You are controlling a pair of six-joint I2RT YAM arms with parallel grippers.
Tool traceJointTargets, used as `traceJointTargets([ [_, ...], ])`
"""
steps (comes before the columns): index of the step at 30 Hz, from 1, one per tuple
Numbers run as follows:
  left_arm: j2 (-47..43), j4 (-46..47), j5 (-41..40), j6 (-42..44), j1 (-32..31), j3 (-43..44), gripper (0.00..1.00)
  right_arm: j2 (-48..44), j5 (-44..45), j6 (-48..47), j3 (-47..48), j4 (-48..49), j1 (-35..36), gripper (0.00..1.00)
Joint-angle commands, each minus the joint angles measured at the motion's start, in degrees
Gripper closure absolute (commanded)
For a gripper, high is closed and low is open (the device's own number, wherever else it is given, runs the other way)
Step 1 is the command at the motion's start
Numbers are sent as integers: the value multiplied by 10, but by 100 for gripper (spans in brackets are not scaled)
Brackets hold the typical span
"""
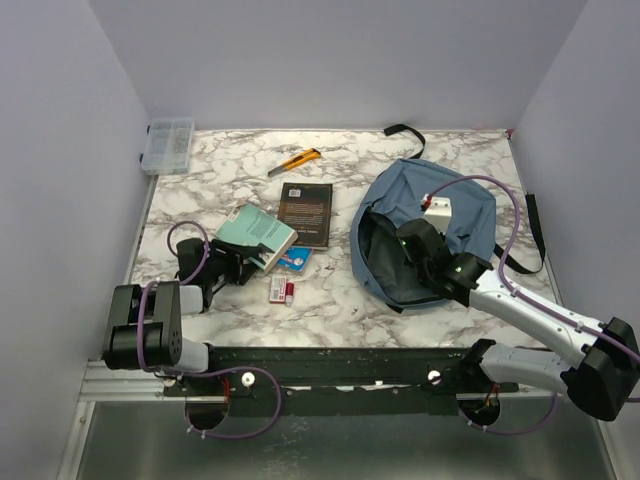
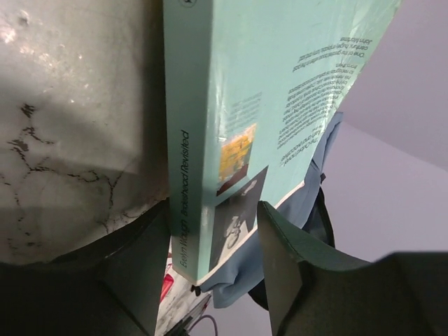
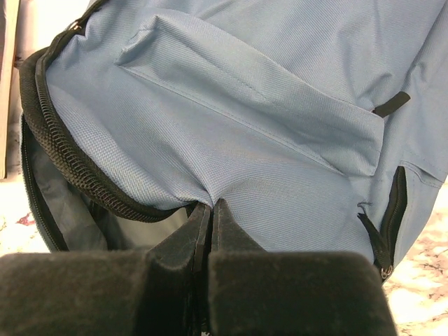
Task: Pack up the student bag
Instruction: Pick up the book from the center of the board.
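The dusty-blue student bag (image 1: 440,215) lies at the right of the table with its dark opening facing the front left. My right gripper (image 1: 412,240) is shut on the fabric rim of the opening, and the right wrist view (image 3: 210,203) shows blue cloth (image 3: 280,105) pinched between the closed fingers. A teal paperback (image 1: 258,232) lies tilted at the left centre. My left gripper (image 1: 232,262) is around its near end, not yet closed on it; in the left wrist view (image 2: 213,210) the book (image 2: 238,105) sits between both fingers. The bag shows behind it (image 2: 308,192).
A black book (image 1: 305,213) lies between the teal one and the bag. A yellow utility knife (image 1: 295,161) and a clear organiser box (image 1: 168,146) are at the back left. A small red-and-white item (image 1: 281,290) and a small blue item (image 1: 297,258) lie near the teal book.
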Motion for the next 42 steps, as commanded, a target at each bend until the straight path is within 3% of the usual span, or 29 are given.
traceJointTargets([
  [1, 20, 37, 29, -19, 0, -5, 48, 0, -14, -3, 1, 27, 0, 99],
  [7, 36, 37, 37, -30, -1, -10, 34, -3, -16, -3, 3, 23, -1, 99],
  [11, 54, 40, 52, -34, -8, -3, 37, -6, -16, -9, 0, 29, 0, 99],
  [15, 47, 41, 51, -30, -9, -5, 50, 0, -24, -11, 5, 28, 0, 93],
  [19, 26, 41, 47, -7, -9, -8, 75, 10, -19, -26, 9, 19, -1, 80],
  [21, 10, 40, 49, -2, -9, -12, 91, 16, -18, -31, 15, 7, -1, 69],
  [23, -7, 34, 50, 2, -9, -14, 99, 19, -30, -49, 23, 0, -1, 56],
  [29, -78, -52, 56, 34, -12, 18, 100, 21, -55, -103, 31, 15, 0, 33],
  [35, -180, -233, 12, 141, -36, 123, 100, 28, -116, -144, 45, 40, 0, 26],
  [36, -192, -254, 2, 158, -43, 144, 100, 29, -127, -149, 45, 45, 0, 20],
  [37, -197, -271, -3, 170, -49, 163, 100, 29, -136, -152, 44, 50, 0, 3],
  [42, -162, -346, -7, 276, -145, 300, 100, 22, -204, -119, 49, 65, 0, 0],
])
